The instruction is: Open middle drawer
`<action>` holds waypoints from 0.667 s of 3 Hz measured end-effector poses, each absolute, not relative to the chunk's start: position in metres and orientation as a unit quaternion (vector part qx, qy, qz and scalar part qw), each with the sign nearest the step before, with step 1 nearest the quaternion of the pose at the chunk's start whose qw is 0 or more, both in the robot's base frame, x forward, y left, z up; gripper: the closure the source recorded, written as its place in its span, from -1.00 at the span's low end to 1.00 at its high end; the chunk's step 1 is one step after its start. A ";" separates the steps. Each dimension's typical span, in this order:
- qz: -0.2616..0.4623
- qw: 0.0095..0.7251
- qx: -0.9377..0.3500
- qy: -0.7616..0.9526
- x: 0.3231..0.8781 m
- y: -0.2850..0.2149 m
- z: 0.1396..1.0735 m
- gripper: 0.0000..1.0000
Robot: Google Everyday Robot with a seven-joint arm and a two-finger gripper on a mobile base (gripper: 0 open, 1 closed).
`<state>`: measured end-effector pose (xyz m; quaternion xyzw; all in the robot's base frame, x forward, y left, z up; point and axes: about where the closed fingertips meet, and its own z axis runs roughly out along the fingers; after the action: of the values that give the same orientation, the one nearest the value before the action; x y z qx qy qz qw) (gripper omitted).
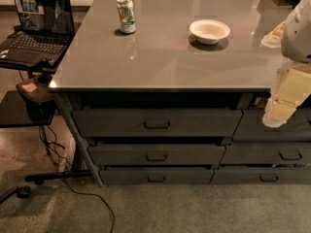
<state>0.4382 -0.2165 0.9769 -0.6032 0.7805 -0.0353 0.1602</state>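
**Count.** Six drawer fronts are in view, in two columns of three, under one grey countertop [160, 57]. On the top stand one can [126, 15] and one white bowl [209, 31]. One open laptop [36, 25] sits on a black stand [14, 108] beside the counter's left end.

**Task item.** The middle drawer [156, 150] is the second front down in the left column. It lies between the taller top drawer [156, 118] and the thinner bottom drawer [156, 173]. Its small dark pull [156, 157] is centred on the front. A dark strip runs above the front, so the drawer may stand slightly out, but I cannot confirm this.

**Containers.** The bowl shows only its pale inner surface.

**Tool.** My gripper [275, 115] hangs at the right edge, in front of the right column's top drawer [252, 127]. It is well apart from the pull. It is open.

**Surroundings.** My arm [297, 28] covers part of the countertop's right edge. A cable [73, 188] lies on the floor near the left corner.
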 end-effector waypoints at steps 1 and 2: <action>-0.035 0.160 -0.603 0.781 0.438 -0.216 0.977 -1.00; -0.025 0.165 -0.608 0.776 0.436 -0.213 0.961 -1.00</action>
<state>0.4364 -0.2129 0.9613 -0.6081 0.7762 -0.0249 0.1648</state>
